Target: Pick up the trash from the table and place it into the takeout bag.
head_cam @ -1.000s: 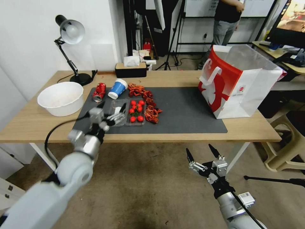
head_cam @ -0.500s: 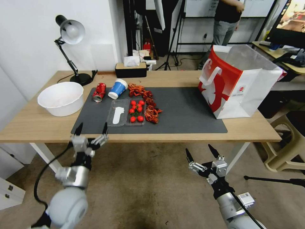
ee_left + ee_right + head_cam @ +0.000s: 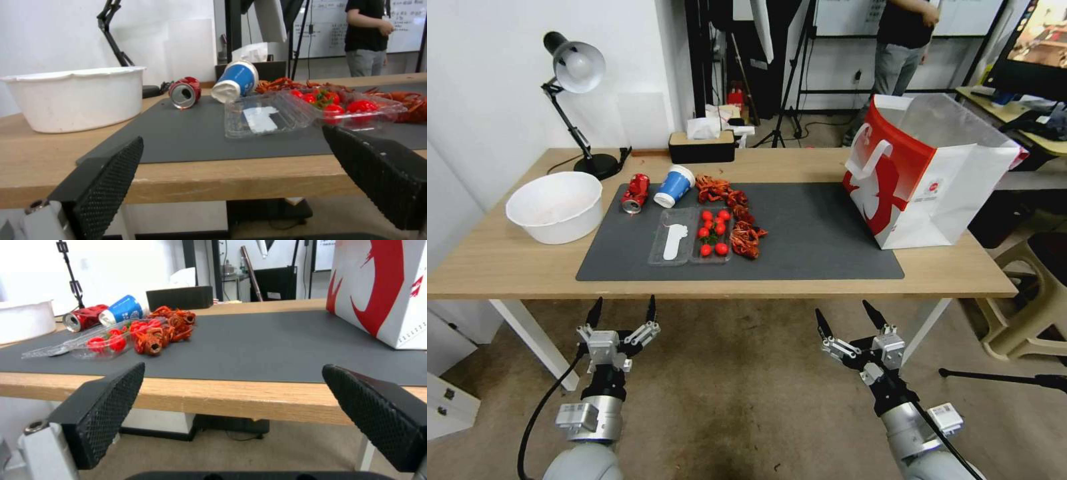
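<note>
On the dark mat (image 3: 820, 233) of the table (image 3: 494, 260) a blue paper cup (image 3: 674, 185) lies on its side beside a crushed red can (image 3: 636, 193). Both pieces of trash also show from the left wrist, cup (image 3: 236, 80) and can (image 3: 184, 92), and from the right wrist, cup (image 3: 122, 310) and can (image 3: 84, 317). The takeout bag (image 3: 927, 173) stands open at the table's right end, its red side (image 3: 382, 290) close in the right wrist view. My left gripper (image 3: 622, 305) and right gripper (image 3: 842, 310) hang open and empty in front of the table's front edge.
A clear tray of cherry tomatoes (image 3: 712, 233) with its lid flipped open sits mid-mat, red crawfish shells (image 3: 734, 213) beside it. A large white bowl (image 3: 555, 205) stands at the left, a desk lamp (image 3: 577, 67) and tissue box (image 3: 702, 145) at the back. A stool (image 3: 1027, 300) is on the right.
My left arm has drawn back from above the clear tray and dropped in front of the table's front edge, still open. The right arm has stayed put.
</note>
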{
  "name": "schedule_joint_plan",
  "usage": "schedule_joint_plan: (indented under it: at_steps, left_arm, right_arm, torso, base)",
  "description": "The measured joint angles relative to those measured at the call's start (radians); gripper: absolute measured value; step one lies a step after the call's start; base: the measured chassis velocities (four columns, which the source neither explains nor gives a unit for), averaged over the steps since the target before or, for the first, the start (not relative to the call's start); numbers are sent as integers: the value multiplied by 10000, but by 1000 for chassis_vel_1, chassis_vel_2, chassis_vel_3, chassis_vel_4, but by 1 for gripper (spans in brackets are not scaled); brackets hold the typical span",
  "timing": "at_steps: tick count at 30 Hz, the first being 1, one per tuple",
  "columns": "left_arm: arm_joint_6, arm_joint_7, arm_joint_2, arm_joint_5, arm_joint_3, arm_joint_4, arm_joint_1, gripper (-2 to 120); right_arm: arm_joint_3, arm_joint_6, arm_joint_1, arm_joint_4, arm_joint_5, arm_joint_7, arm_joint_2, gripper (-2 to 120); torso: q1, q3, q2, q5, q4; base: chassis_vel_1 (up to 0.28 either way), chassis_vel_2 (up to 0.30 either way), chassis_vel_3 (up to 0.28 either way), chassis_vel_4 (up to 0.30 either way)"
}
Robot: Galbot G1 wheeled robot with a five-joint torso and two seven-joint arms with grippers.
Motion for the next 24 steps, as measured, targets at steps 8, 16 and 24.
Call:
schedule_joint_plan:
  at_steps: [8, 16, 24]
  left_arm:
    - [-121, 160, -7, 144, -14, 131, 20, 100]
    - [507, 307, 878, -733, -51, 19, -567, 100]
    - [2376, 246, 2977, -3448, 578, 1, -3763, 100]
  right_arm:
    - [8, 11, 3, 6, 78, -25, -1, 100]
    - [47, -35, 19, 74, 283, -75, -86, 100]
    - [152, -142, 65, 164, 381, -68, -262, 100]
  torso:
    - [1, 0, 0, 0, 0]
    - [0, 0, 0, -2, 3]
    - [4, 2, -2, -3, 0]
  base:
    - [0, 0, 0, 0]
    - [0, 0, 0, 0]
    - [0, 0, 0, 0]
